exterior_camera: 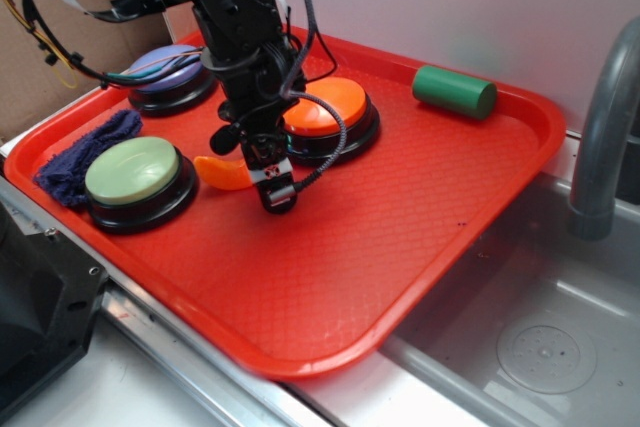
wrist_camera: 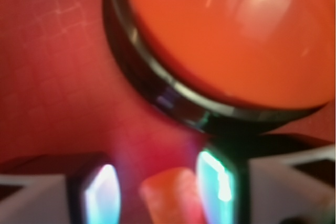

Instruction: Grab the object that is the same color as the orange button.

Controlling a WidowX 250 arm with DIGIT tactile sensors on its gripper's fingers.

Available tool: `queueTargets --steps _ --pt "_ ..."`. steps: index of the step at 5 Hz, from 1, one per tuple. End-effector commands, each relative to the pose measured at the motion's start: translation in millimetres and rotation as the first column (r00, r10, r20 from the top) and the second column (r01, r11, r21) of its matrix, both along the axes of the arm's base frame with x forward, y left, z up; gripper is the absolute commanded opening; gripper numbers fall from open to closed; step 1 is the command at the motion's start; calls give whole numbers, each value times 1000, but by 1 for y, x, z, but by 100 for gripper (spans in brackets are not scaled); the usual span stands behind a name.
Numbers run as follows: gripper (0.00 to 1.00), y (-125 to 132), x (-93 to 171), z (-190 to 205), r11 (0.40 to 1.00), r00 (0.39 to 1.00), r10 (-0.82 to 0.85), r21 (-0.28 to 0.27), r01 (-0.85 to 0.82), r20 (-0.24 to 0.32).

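Orange slice is lying on the red tray between my parted claw fingers, unclamped, with the orange button crowding just beside.

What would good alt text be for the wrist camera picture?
Blurry close-up: a small orange piece sits between the gripper fingers, jaws apart around it. The orange button with its black base fills the top, on a red tray.
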State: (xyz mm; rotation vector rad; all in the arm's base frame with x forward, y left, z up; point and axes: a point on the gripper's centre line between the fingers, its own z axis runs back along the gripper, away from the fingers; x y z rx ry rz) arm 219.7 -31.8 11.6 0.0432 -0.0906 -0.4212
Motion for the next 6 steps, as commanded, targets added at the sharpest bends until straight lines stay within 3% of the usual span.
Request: queueTargets --steps 1,2,4,6 --pt "0 -4 -20 52 999 1000 -29 -33 29 -3" --pt "0 -15 -31 99 998 999 -35 -57 34 -21" --pt "0 -48 -11 159 987 988 141 91 -135 -63" --pt "0 -33 -2 162 969 967 239 84 -232 -87"
